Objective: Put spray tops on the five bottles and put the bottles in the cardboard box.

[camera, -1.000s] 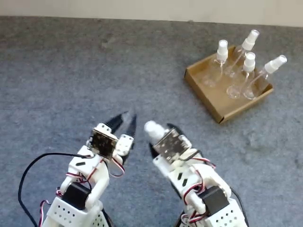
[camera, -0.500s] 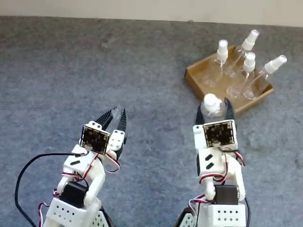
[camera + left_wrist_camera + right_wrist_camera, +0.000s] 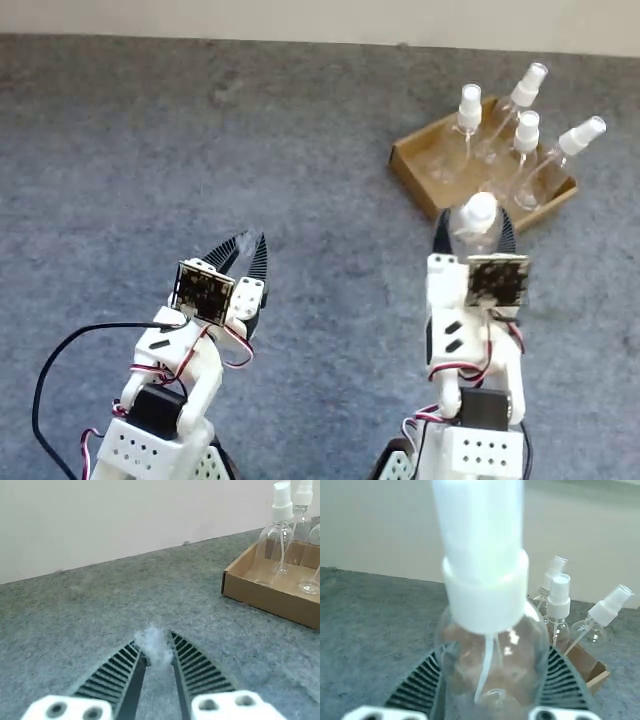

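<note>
The right gripper (image 3: 475, 232) is clamped on the capped bottle (image 3: 479, 211), which is held upright just short of the box (image 3: 420, 196). The bottle is best lifted over the near wall and lowered into the free space, clear of the four bottles (image 3: 515, 150) beyond. The left gripper (image 3: 248, 250), slightly apart, is parked aside.

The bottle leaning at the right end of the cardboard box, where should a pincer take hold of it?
I'd grip the leaning bottle at its neck, just under the white spray top, coming from above on the right. It tilts out over the cardboard box rim there, while other bottles crowd its round body.
</note>
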You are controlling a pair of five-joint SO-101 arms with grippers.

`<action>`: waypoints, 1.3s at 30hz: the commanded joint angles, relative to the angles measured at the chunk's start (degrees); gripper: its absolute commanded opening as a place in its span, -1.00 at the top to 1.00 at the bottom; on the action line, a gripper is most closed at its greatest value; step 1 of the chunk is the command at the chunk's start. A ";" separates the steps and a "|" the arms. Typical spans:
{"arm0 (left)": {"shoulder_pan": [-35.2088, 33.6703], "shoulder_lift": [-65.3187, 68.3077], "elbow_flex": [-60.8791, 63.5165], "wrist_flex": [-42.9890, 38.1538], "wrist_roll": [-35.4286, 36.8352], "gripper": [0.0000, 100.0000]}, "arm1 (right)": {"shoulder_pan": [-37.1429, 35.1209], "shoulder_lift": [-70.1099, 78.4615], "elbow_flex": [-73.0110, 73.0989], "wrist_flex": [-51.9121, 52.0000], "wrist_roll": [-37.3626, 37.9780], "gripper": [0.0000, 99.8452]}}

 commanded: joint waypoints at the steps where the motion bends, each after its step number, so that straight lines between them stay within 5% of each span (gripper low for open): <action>1: -0.84 -0.84 0.92 0.18 -0.35 0.99 | 3.47 7.34 -9.89 -1.63 -4.40 0.71; 39: -0.84 -0.84 0.92 2.29 -0.35 0.99 | 8.22 76.53 -15.96 -59.03 -5.63 0.71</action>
